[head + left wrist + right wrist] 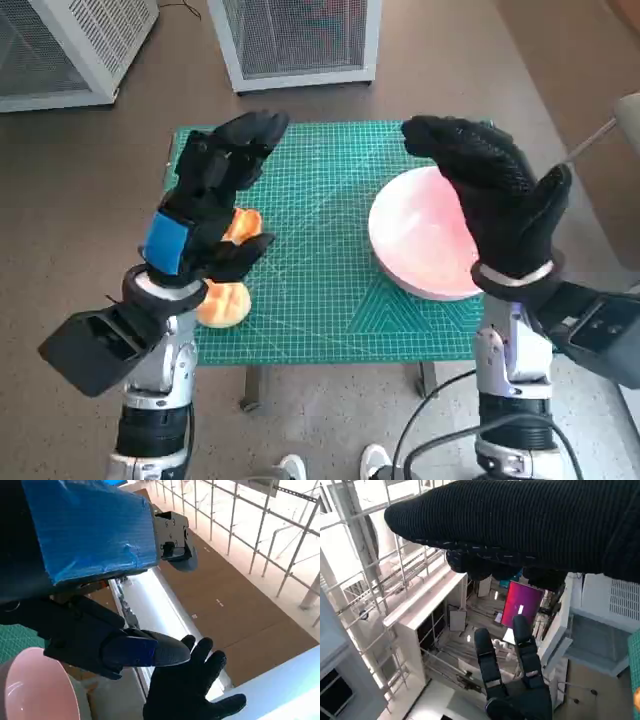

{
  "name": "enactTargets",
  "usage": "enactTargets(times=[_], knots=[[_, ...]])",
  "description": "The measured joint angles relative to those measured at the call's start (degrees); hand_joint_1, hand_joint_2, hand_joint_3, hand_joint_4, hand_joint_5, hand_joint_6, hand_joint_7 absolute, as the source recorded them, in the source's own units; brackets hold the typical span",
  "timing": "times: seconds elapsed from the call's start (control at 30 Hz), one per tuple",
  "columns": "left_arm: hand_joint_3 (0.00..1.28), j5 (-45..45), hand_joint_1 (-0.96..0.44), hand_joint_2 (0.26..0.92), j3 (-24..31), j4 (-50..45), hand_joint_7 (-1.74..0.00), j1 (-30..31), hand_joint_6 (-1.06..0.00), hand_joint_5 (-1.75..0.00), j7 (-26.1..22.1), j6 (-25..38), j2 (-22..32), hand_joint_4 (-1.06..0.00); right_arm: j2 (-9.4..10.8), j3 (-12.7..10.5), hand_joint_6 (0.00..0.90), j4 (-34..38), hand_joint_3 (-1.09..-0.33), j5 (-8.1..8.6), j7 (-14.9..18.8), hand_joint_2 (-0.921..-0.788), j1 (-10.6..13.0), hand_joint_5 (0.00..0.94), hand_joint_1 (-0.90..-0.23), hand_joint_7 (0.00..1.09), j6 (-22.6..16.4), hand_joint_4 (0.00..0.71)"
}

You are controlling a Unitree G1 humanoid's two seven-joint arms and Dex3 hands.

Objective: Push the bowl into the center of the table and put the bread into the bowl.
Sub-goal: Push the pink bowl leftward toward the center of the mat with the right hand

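A pale pink bowl (415,240) sits on the right side of the green mat (320,290), near its right edge. Two golden bread pieces lie at the left: one (224,305) near the front edge, another (245,222) partly hidden under my left hand. My left hand (205,200) hovers above the bread with fingers spread and holds nothing. My right hand (495,195) is raised over the bowl's right part, fingers apart and empty. The left wrist view shows the bowl's rim (35,685) and the gloved right hand (195,692). The right wrist view shows the left hand (515,680) raised.
Two white mesh-fronted cabinets (300,40) (70,45) stand on the floor behind the table. A person's shoes (290,467) and cables show under the front edge. A pale object (628,115) stands off the right side.
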Motion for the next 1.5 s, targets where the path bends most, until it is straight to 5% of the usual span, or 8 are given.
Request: enactTargets(times=[1.27, 1.5], knots=[[0.34, -0.25, -0.68, 0.921, 0.01, 1.5, -0.68, -1.93, 0.0, 0.0, -0.04, -0.12, -0.03, -0.29, -0.16, -0.37, 0.063, 0.7, -0.451, 1.45, 0.12, -0.921, -1.2, 0.012, -0.535, 0.75, 0.97, 0.4], [0.33, -0.99, -0.67, 0.921, 0.22, 1.65, -0.67, -1.94, 0.0, 0.0, -0.66, -0.21, -0.02, -0.29, -1.04, -2.06, 0.058, 3.14, -0.454, 1.54, 1.1, -0.921, -1.98, 0.01, -0.551, 0.7, -0.36, 0.403]])
